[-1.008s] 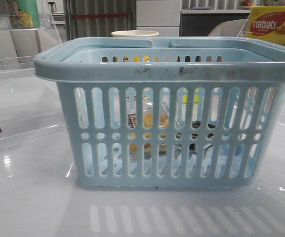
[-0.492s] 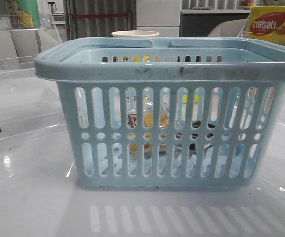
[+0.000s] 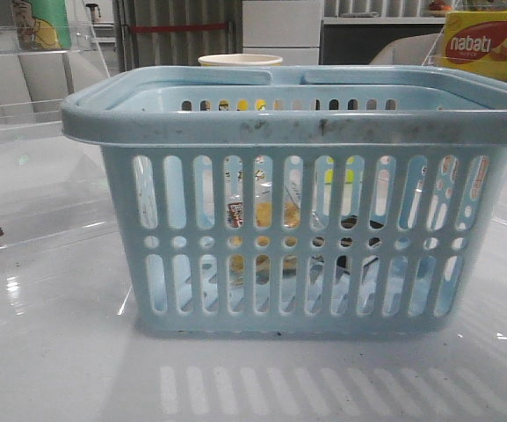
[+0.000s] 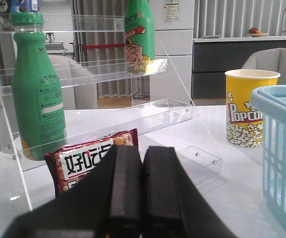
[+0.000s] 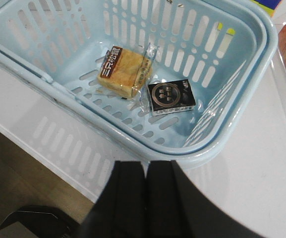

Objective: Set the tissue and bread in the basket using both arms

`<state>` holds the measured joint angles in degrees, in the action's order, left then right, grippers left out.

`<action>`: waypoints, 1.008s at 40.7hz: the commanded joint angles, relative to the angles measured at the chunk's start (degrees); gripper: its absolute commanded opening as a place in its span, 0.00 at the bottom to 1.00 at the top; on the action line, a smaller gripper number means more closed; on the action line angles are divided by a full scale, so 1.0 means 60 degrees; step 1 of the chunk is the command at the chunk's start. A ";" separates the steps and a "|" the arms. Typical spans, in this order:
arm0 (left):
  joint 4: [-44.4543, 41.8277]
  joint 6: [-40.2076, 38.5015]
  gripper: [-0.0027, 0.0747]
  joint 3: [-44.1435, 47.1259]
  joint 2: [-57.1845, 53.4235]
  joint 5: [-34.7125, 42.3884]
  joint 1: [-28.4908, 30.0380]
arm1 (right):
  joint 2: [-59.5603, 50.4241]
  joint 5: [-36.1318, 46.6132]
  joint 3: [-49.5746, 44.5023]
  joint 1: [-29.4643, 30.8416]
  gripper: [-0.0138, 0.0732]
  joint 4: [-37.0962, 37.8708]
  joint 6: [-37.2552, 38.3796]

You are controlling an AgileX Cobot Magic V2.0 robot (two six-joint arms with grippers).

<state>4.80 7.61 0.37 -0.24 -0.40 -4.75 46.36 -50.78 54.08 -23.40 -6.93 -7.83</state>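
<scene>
Right gripper point(image 5: 145, 198): black fingers pressing together, holding nothing, hovering above the basket's rim.
Left gripper point(image 4: 142, 193): dark fingers lying closed, empty, beside the basket.
Basket point(image 3: 297, 123): large light-blue slotted plastic basket sitting on the glossy white table point(image 3: 51, 352).
Bread point(image 5: 124, 71): yellowish piece in clear crinkly wrapper lying on the basket floor, touching the tissue.
Tissue point(image 5: 171, 97): small dark square packet lying flat alongside.
Cup point(image 4: 250, 106): yellow popcorn cup standing behind the basket.

Basket point(image 5: 222, 144) top open; bread point(image 5: 125, 72) covers small part of floor.
</scene>
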 commanded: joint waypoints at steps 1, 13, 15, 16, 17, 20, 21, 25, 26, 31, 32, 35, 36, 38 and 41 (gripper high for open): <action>0.0067 -0.0068 0.15 0.0053 -0.0174 0.0864 -0.0062 | -0.0043 0.0583 0.0250 -0.0011 0.22 0.0020 -0.0067; 0.0067 -0.0068 0.15 0.0053 -0.0174 0.0864 -0.0062 | -0.1551 0.1804 -0.1285 0.1742 0.22 0.0020 -0.0067; 0.0067 -0.0068 0.15 0.0053 -0.0174 0.0864 -0.0040 | -0.2032 0.2353 -0.1871 0.2128 0.22 0.0029 -0.0067; 0.0067 -0.0068 0.15 0.0053 -0.0174 0.0864 -0.0020 | -0.2324 0.2830 -0.2236 0.2368 0.22 0.0029 -0.0067; 0.0067 -0.0068 0.15 0.0053 -0.0174 0.0864 -0.0023 | -0.2550 0.3132 -0.2528 0.2537 0.22 0.0029 -0.0067; 0.0067 -0.0068 0.15 0.0053 -0.0174 0.0864 -0.0023 | -0.3412 0.4262 -0.3659 0.3134 0.22 0.0029 -0.0067; 0.0067 -0.0068 0.15 0.0053 -0.0174 0.0864 -0.0023 | -0.3744 0.4643 -0.4075 0.3270 0.22 0.0029 -0.0067; 0.0067 -0.0068 0.15 0.0053 -0.0174 0.0864 -0.0023 | -0.4938 0.5726 -0.5508 0.3796 0.22 0.0029 -0.0067; 0.0067 -0.0068 0.15 0.0053 -0.0174 0.0864 -0.0023 | -0.5285 0.5939 -0.5889 0.3912 0.22 0.0029 -0.0067; 0.0067 -0.0068 0.15 0.0053 -0.0174 0.0864 -0.0023 | -0.6556 0.6952 -0.7249 0.4310 0.22 0.0029 -0.0067; 0.0067 -0.0068 0.15 0.0053 -0.0174 0.0864 -0.0023 | -0.6794 0.7119 -0.7511 0.4369 0.22 0.0029 -0.0067; 0.0067 -0.0068 0.15 0.0053 -0.0174 0.0864 -0.0023 | -0.7302 0.7476 -0.8104 0.4487 0.22 0.0029 -0.0067; 0.0067 -0.0068 0.15 0.0053 -0.0174 0.0864 -0.0023 | -0.7402 0.7565 -0.8241 0.4488 0.22 0.0029 -0.0067; 0.0067 -0.0068 0.15 0.0053 -0.0174 0.0864 -0.0023 | -0.7601 0.7710 -0.8528 0.4488 0.22 0.0029 -0.0067; 0.0067 -0.0068 0.15 0.0053 -0.0174 0.0864 -0.0023 | -0.7921 0.7920 -0.8881 0.4488 0.22 0.0029 -0.0067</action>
<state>4.80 7.61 0.37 -0.24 0.00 -4.75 0.06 -10.72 1.02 3.21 -6.91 -7.83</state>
